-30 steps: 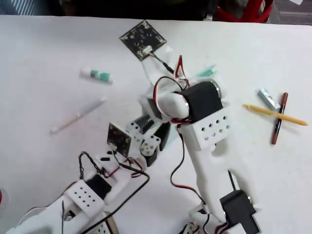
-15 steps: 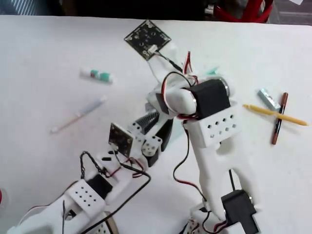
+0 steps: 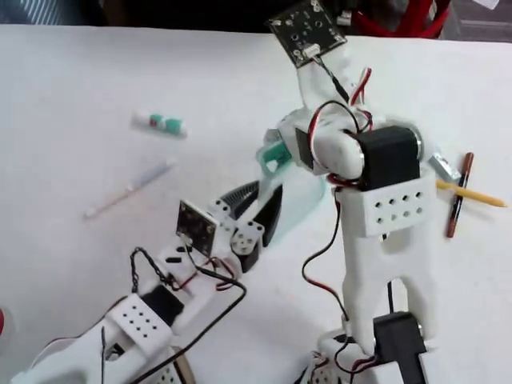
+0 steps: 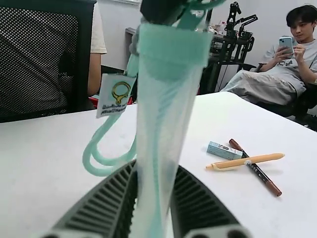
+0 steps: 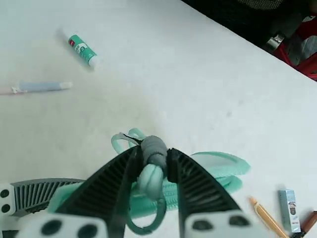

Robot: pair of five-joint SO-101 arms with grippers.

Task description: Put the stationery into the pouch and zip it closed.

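While both grippers are occupied with the pouch (image 4: 163,114), the stationery lies outside it on the white table (image 3: 72,72).

At the left, the glue stick (image 3: 158,123) and a pale pen (image 3: 128,190) lie flat and well apart from each other, on the side of the left arm.

Next comes the left gripper (image 4: 155,183), clenched on one end of the pouch. From there the long axis of the pouch runs away from this gripper and upward to the right gripper (image 5: 152,153). That gripper is closed on a grey pull (image 5: 151,146) partway along the pouch, which I judge to be the zip pull.

I think the coming move is a pull along this axis, so the left arm must hold firm against it.

At the right, a small eraser box (image 3: 442,166) lies just beside a yellow pen (image 3: 480,194) and a brown pen (image 3: 458,200), and the two pens cross. They are nearer to the right arm, with little room for fingers between them. The matte surface looks flat, so the pens will probably not roll far.
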